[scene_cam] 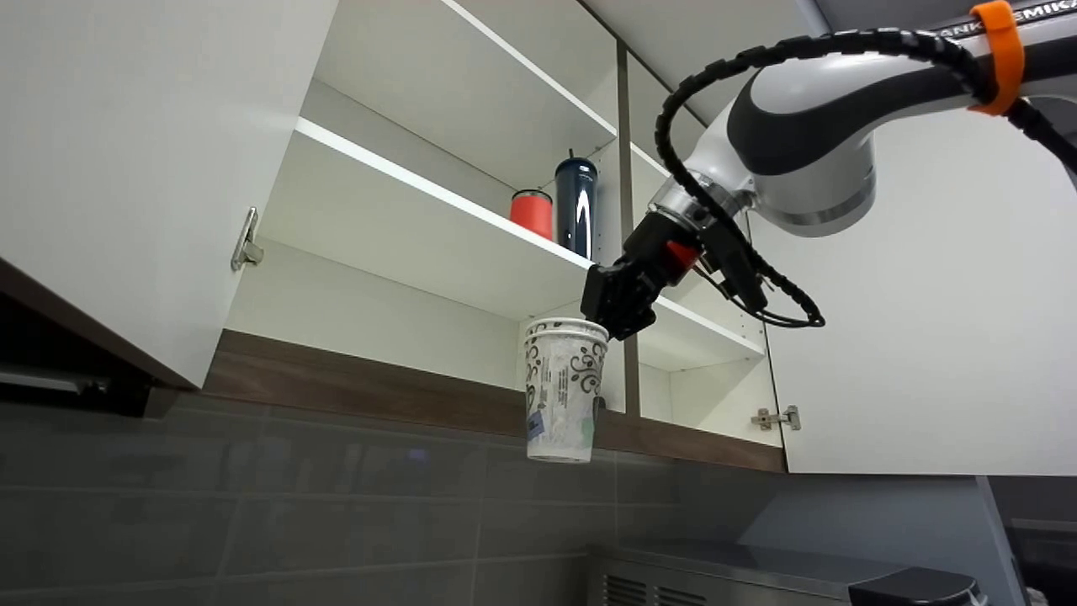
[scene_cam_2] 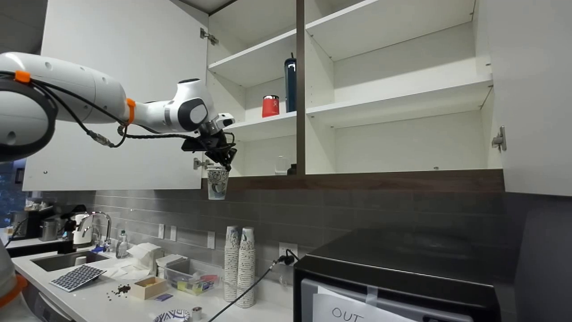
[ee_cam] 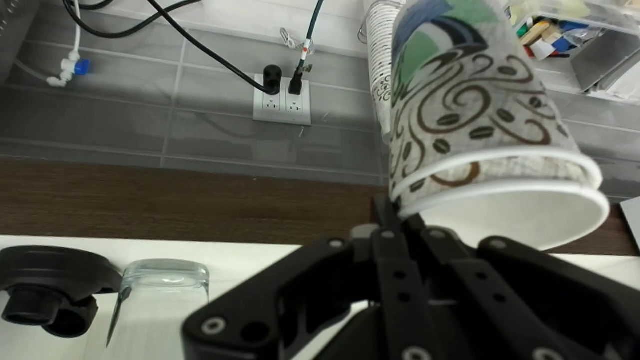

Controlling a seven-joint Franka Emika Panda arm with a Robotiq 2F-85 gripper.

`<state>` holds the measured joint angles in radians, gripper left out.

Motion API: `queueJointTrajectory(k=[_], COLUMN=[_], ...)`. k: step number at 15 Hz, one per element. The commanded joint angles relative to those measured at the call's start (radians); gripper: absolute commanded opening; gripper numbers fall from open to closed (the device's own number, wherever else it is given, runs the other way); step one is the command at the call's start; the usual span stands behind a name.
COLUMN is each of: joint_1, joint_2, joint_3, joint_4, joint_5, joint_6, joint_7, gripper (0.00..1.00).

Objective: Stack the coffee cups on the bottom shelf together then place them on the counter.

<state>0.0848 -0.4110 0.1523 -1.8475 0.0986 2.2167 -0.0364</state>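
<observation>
The two coffee cups (scene_cam: pixel 562 404) are nested one inside the other, with two white rims close together. They also show in an exterior view (scene_cam_2: pixel 217 183) and, large, in the wrist view (ee_cam: pixel 465 100). My gripper (scene_cam: pixel 612 326) is shut on the cups' rim at one side, with the rim between its fingertips (ee_cam: pixel 400 212). The cups hang nearly upright in the air, just in front of the cabinet's brown lower edge (scene_cam_2: pixel 402 181). The bottom shelf (ee_cam: pixel 240 257) lies behind them. The white counter (scene_cam_2: pixel 272 309) is well below.
A clear glass (ee_cam: pixel 165 300) and a black lidded object (ee_cam: pixel 50 285) stand on the bottom shelf. A red cup (scene_cam: pixel 532 215) and dark bottle (scene_cam: pixel 575 206) stand above. Below are tall cup stacks (scene_cam_2: pixel 231 268), a plastic bin (scene_cam_2: pixel 192 275) and a black oven (scene_cam_2: pixel 393 264). A cabinet door (scene_cam: pixel 126 168) hangs open.
</observation>
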Motion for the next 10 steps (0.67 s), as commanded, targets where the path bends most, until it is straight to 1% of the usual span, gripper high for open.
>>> queueJointTrajectory(k=[1,3,5,8,10], joint_1=[-0.002,-0.004,0.009,0.043,0.068], joint_2=[-0.002,-0.016,-0.029,-0.038,-0.039], joint_3=[-0.013,-0.023,-0.042,-0.077,-0.104], joint_4=[-0.076,-0.143,-0.215,-0.312,-0.374], joint_5=[-0.043,-0.056,-0.034,0.044,0.099], joint_6=[-0.060,-0.080,-0.058,0.043,0.155], joint_7=[0.024,0.015,-0.004,-0.057,-0.116], gripper=[0.01,0.01,0.01,0.01,0.01])
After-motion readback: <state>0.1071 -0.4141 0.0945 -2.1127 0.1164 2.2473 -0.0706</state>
